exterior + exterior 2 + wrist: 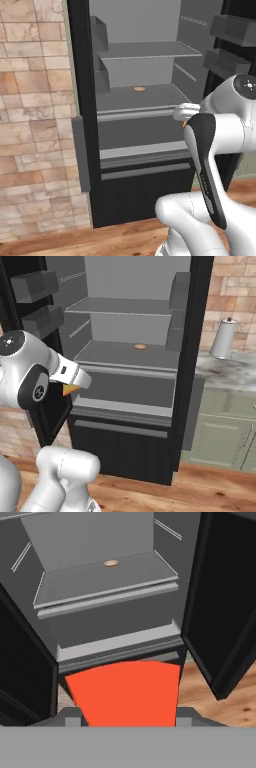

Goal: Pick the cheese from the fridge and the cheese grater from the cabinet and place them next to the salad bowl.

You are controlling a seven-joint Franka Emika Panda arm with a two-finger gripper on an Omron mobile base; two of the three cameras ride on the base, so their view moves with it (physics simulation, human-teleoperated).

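The cheese [125, 694] shows its red-orange side large at the bottom of the hand view, and my gripper [128, 718] is shut on it, a dark finger on each side. From the base cameras only a small orange tip of the cheese [70, 389] [184, 123] peeks out under the white hand. I hold it in front of the open fridge [130, 30] [135, 276] [85, 537], just outside its lower shelves. The cheese grater and the salad bowl are out of view.
A flat tan disc [139, 89] [140, 347] [111, 563] lies on a grey fridge shelf. The fridge door with grey bins [35, 286] [232, 30] stands open beside my arm. Right of the fridge are a counter [230, 373] with a paper towel roll [222, 338], and a brick wall [30, 125] on the fridge's left.
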